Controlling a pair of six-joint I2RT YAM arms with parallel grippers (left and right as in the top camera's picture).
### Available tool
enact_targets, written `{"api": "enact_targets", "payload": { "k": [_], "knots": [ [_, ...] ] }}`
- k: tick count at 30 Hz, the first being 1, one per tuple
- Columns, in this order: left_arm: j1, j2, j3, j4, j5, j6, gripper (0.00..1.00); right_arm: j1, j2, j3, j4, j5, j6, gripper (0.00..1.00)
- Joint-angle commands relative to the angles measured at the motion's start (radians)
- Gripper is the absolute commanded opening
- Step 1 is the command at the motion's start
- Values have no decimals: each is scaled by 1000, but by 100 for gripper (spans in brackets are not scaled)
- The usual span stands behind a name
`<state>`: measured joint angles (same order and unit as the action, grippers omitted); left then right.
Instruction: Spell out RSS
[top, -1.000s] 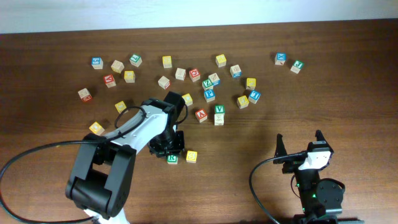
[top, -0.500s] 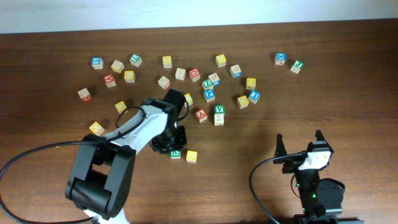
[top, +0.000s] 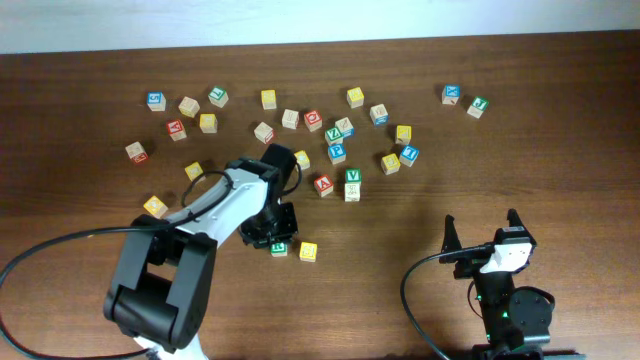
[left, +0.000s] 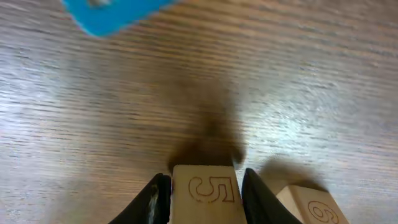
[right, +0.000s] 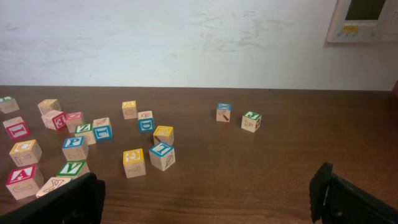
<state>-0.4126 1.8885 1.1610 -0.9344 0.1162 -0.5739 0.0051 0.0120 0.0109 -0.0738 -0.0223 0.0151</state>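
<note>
My left gripper (top: 274, 238) is shut on a green-edged wooden block (top: 279, 247) low over the table. In the left wrist view the block (left: 204, 194) sits tight between the two fingers (left: 205, 198) and its visible face shows a carved 5. A yellow-edged block (top: 308, 251) lies just to its right, and it also shows in the left wrist view (left: 311, 208). Several more letter blocks, among them a red one (top: 324, 184), are scattered across the far half of the table. My right gripper (top: 480, 232) is open and empty near the front right, as the right wrist view (right: 208, 202) confirms.
Two blocks (top: 452, 94) lie apart at the far right. A yellow block (top: 155, 206) lies at the left near the left arm. Black cables loop along the table's front edge (top: 60, 250). A white wall (right: 186, 37) stands behind the table.
My left gripper has moved the green-edged block a little away from the front edge, level with the yellow-edged block. The right arm has not moved.
</note>
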Motion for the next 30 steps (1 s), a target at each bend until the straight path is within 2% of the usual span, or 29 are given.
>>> {"api": "enact_targets", "payload": {
  "k": [1,4,7,15,24,30],
  "knots": [
    [25,-6,-8,-7,-15,-17,31,-6,-6,-5,-5,8,-8,98],
    [25,-6,-8,-7,-15,25,31,-6,-6,-5,-5,8,-8,98],
    [25,-6,-8,-3,4,62,26,-6,-6,-5,-5,8,-8,98],
    [25,-6,-8,3,20,131,28,-6,-6,-5,-5,8,-8,98],
    [25,-6,-8,7,19,143,31,-6,-6,-5,-5,8,-8,98],
    [25,-6,-8,13,19,166,28,-6,-6,-5,-5,8,-8,98]
  ]
}}
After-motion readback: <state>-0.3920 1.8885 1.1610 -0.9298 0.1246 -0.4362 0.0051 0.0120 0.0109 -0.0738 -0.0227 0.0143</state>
